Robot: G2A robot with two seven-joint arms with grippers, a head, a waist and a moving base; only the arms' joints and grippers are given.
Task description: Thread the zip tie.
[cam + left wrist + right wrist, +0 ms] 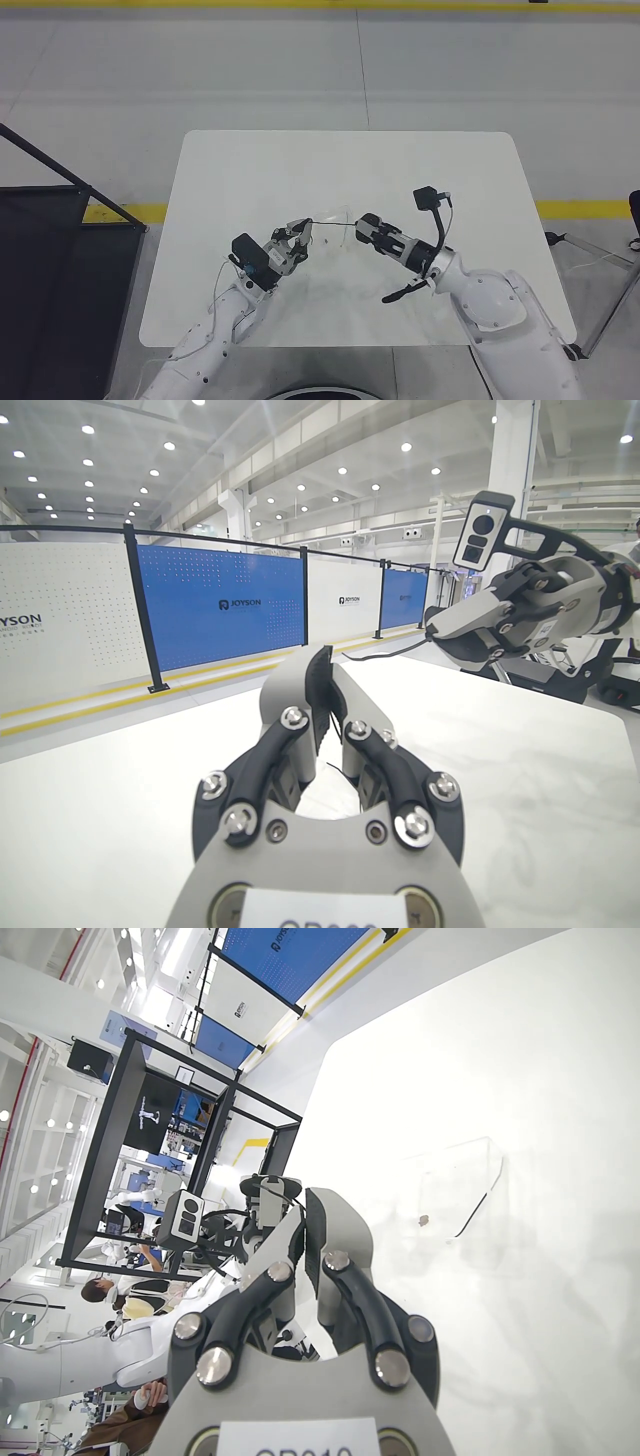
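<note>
A thin black zip tie (330, 222) hangs in a shallow arc above the middle of the white table (250, 180), stretched between my two grippers. My left gripper (298, 234) is shut on its left end; in the left wrist view the strap (385, 655) leaves beside the closed fingertips of my left gripper (327, 665) and runs across to my right gripper (434, 631). My right gripper (362, 228) is shut on the other end, and in the right wrist view its gripper (304, 1213) has its jaws pressed together. The tie's head is hidden.
A clear plastic tray (465, 1188) lies flat on the table just beyond the grippers, faint in the top view (338, 212). A black frame with dark panels (50, 250) stands off the table's left edge. Yellow floor tape (590, 208) runs behind the table.
</note>
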